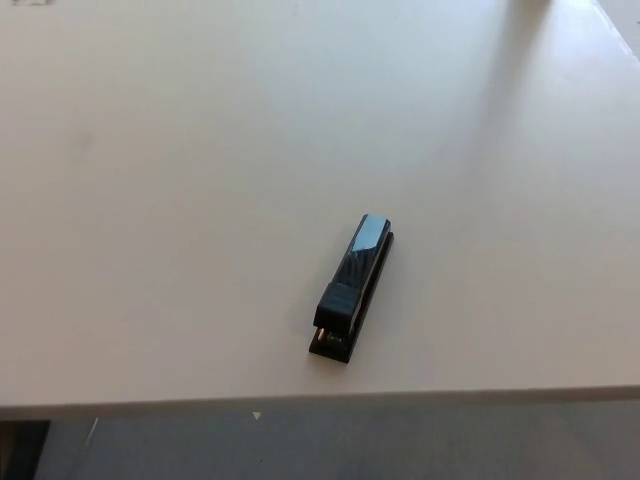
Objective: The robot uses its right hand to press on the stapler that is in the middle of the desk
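Note:
A black stapler [352, 287] lies flat on the pale desk [200, 200], a little right of centre and close to the front edge. Its glossy top reflects light at the far end, and its mouth points toward the near edge. It lies at a slight diagonal, far end tipped to the right. Neither of my hands nor any part of my arms shows in the head view.
The desk's front edge [320, 398] runs across the bottom of the picture, with grey floor [350, 445] below it. A soft shadow falls across the far right of the desk.

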You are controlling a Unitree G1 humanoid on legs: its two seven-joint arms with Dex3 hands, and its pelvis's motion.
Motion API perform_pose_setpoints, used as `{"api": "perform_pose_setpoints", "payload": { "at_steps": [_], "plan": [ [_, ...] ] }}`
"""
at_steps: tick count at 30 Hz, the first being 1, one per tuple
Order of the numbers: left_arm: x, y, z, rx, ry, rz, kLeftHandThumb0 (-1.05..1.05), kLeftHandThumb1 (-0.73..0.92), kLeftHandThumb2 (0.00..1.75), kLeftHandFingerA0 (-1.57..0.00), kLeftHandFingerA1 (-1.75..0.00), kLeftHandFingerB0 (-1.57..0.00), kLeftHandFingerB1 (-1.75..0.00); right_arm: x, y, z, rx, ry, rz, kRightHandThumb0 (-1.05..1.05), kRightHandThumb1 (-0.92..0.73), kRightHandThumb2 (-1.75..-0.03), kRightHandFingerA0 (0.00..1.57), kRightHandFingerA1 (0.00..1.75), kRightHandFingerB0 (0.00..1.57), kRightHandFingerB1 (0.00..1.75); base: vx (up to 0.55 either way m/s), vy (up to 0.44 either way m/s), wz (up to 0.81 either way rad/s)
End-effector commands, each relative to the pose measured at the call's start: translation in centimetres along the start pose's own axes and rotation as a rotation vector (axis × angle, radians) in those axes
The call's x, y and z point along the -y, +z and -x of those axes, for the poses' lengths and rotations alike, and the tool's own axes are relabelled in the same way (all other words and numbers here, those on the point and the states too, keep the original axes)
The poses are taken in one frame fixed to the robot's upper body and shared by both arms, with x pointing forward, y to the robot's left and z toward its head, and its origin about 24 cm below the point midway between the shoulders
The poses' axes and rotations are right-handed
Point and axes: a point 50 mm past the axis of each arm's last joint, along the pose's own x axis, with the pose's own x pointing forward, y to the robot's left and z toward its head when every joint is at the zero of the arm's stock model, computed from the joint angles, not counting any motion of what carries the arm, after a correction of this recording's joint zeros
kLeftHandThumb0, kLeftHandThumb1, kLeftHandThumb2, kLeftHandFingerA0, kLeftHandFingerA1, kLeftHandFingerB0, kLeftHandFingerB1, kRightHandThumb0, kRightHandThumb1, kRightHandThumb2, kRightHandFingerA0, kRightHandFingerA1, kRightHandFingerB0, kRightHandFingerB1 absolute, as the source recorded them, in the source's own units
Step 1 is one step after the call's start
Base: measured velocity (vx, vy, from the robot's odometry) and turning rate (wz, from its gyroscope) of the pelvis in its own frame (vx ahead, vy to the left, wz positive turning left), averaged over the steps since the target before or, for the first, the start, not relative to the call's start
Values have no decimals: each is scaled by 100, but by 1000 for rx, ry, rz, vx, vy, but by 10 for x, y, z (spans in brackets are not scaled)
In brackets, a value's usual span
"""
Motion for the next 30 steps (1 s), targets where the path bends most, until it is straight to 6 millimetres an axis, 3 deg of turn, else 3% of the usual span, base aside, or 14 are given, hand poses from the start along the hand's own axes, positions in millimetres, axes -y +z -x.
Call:
{"api": "perform_pose_setpoints", "payload": {
  "at_steps": [1, 13, 15, 18, 19, 20, 21, 22, 24, 25, 26, 28, 29, 30],
  "plan": [
    [-30, 19, 1, 65, 45, -64, -32, 70, 122, -8, -53, -7, -53, -41, -113, 39, -461, 226, 116, -24, -56, -62, 92, 175, 79, 175, 0, 0, 0],
    [-32, 22, -1, 62, 54, -97, -33, 69, 121, -8, -52, -6, -52, -71, -171, 57, -974, 294, 332, -27, -63, -57, 79, 175, 68, 162, 0, 0, 0],
    [-31, 24, 0, 77, 42, -95, -32, 69, 121, -7, -52, -7, -52, -75, -176, 68, -1040, 367, 357, -37, -45, -81, 110, 138, 81, 120, 0, 0, 0],
    [-29, 20, -2, 50, 58, -96, -32, 70, 122, -8, -52, -7, -52, -79, -179, 70, -1069, 449, 435, -36, -64, -61, 75, 165, 70, 122, 0, 0, 0],
    [-30, 22, 0, 60, 55, -110, -53, 92, 72, -25, -48, -19, -44, -80, -179, 71, -1083, 503, 437, -38, -64, -60, 72, 165, 68, 126, 0, 0, 0],
    [-31, 22, 0, 59, 49, -119, -56, 92, 72, -25, -49, -18, -43, -81, -179, 72, -1078, 550, 466, -52, -52, -70, 81, 146, 79, 117, 0, 0, 0],
    [-29, 21, 0, 60, 50, -108, -32, 68, 121, -8, -52, -6, -51, -81, -180, 73, -1116, 534, 383, -38, -61, -58, 75, 164, 81, 108, 0, 0, 0],
    [-29, 21, 0, 64, 48, -109, -32, 68, 121, -9, -52, -6, -51, -81, -180, 74, -1164, 482, 246, -40, -60, -61, 68, 153, 77, 105, 0, 0, 0],
    [-30, 21, 0, 70, 41, -105, -32, 70, 122, -9, -52, -7, -52, -79, -180, 76, -1201, 516, 151, -59, -64, -60, 46, 44, 42, 38, 0, 0, 0],
    [-30, 22, 1, 73, 40, -108, -32, 69, 122, -9, -52, -8, -52, -79, -179, 76, -1217, 537, 127, -37, -43, -101, 0, 49, 0, 48, 0, 0, 0],
    [-29, 23, 1, 77, 39, -109, -32, 69, 122, -9, -52, -8, -52, -78, -179, 76, -1235, 561, 108, -73, -56, -94, 3, 39, 4, 35, 0, 0, 0],
    [-29, 21, -1, 59, 52, -119, -31, 70, 122, -9, -53, -8, -52, -77, -179, 77, -1249, 565, 118, -81, -62, -98, 0, 27, 14, 31, 0, 0, 0],
    [-29, 20, -1, 50, 59, -122, -56, 92, 71, -26, -49, -19, -43, -76, -179, 77, -1259, 569, 133, -79, -63, -100, 1, 27, 6, 30, 0, 0, 0],
    [-30, 21, 0, 56, 52, -124, -57, 92, 72, -24, -47, -20, -43, -76, -179, 76, -1263, 574, 146, -81, -82, -65, 1, 25, 7, 26, 0, 0, 0]
  ]
}}
